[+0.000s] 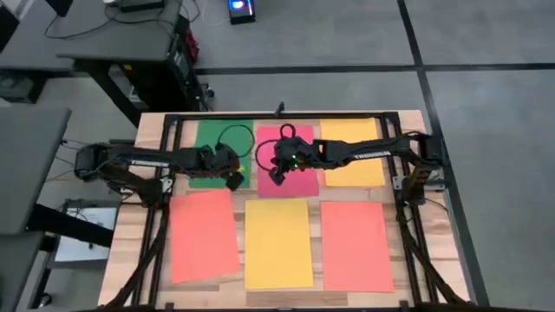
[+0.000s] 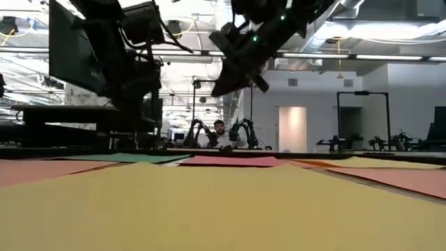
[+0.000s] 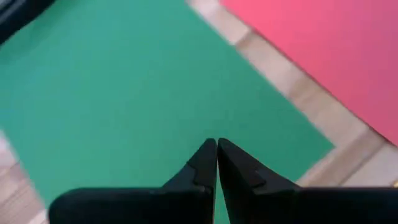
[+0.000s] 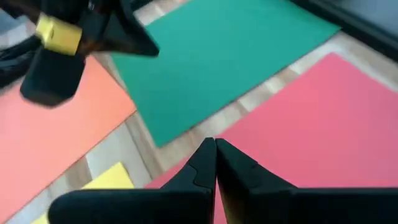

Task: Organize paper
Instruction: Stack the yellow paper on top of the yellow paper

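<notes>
Several sheets of paper lie flat on the wooden table in two rows. The far row has a green sheet [image 1: 217,143], a pink-red one [image 1: 299,178] and a yellow one [image 1: 354,154]. The near row has an orange sheet [image 1: 204,236], a yellow one [image 1: 277,244] and another orange one [image 1: 355,247]. My left gripper [image 3: 216,146] is shut and hangs over the green sheet [image 3: 143,93] near its near right corner. My right gripper [image 4: 216,144] is shut and hangs over the near left part of the pink-red sheet [image 4: 311,124]. In the low view both are clear of the table.
A black frame [image 1: 173,121] runs along the table's far edge and down both sides. A black cable loop [image 1: 232,137] of my left arm hangs over the green sheet. The two grippers stand close together at the table's middle. A person sits in the room far behind the table [image 2: 220,131].
</notes>
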`<move>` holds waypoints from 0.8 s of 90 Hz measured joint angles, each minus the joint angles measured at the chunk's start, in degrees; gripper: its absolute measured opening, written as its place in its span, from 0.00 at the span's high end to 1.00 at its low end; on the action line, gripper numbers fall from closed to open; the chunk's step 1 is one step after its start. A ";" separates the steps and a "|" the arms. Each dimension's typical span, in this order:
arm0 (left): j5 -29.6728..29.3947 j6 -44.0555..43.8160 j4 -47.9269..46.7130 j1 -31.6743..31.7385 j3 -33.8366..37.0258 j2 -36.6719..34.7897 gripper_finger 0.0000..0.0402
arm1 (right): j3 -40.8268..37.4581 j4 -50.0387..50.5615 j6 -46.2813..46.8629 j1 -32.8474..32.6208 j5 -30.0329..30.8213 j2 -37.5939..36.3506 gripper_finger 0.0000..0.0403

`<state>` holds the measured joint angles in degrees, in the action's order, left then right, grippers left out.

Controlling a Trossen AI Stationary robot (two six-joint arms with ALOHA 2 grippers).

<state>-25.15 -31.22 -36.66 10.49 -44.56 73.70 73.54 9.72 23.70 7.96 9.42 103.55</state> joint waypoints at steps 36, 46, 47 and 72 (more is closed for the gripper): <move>2.99 -20.81 -3.52 -20.70 5.38 -1.95 1.00 | -0.03 0.57 -2.16 -1.76 -0.25 0.23 1.00; 3.25 -28.35 -2.17 -27.54 6.74 0.47 1.00 | -0.03 -0.18 -2.38 -2.49 -0.23 0.04 1.00; 3.28 -29.00 -2.09 -28.11 6.77 0.80 1.00 | -0.03 -0.15 -2.48 -2.58 -0.22 0.04 1.00; 6.82 -30.90 5.66 -35.99 6.63 12.23 1.00 | -0.03 -0.09 -2.64 -5.07 -0.21 0.04 1.00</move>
<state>-18.33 -62.12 -31.00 -25.50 -37.93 85.93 73.52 9.63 21.06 2.89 9.21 103.59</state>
